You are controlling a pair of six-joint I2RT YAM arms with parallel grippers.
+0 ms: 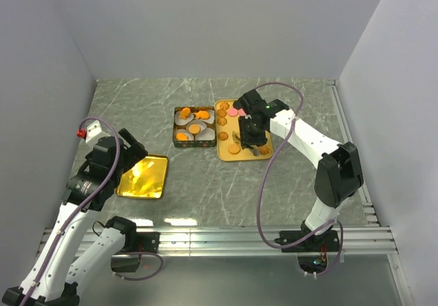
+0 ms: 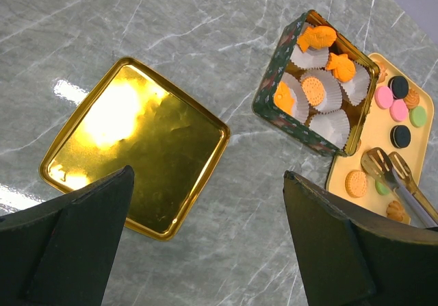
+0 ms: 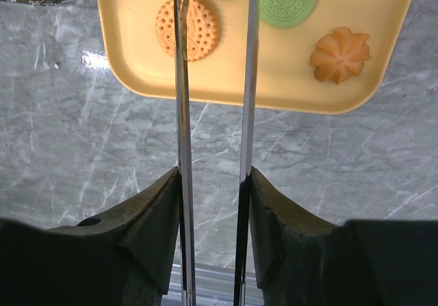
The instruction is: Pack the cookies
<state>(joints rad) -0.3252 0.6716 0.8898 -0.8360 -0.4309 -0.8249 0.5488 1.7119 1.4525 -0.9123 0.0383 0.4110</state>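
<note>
Marble tabletop [image 1: 205, 189]: cookies [image 2: 356, 183] on yellow tray [image 3: 274, 66], frame centre, some in tin [image 2: 274, 94] beside it. Right gripper [image 3: 213, 183] clamped on tongs [image 3: 181, 80] over tray. Left gripper [image 2: 209, 203] spread open above gold lid [image 2: 137, 142], lower left.

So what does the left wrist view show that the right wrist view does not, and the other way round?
Only the left wrist view: the gold lid, the tin with cups and cookies in it, the pink and black cookies on the tray, and the open left gripper. Only the right wrist view: the right gripper shut on the arms of the tongs. Both: the tray, the tongs, the table, and a round orange cookie beside the tongs.
</note>
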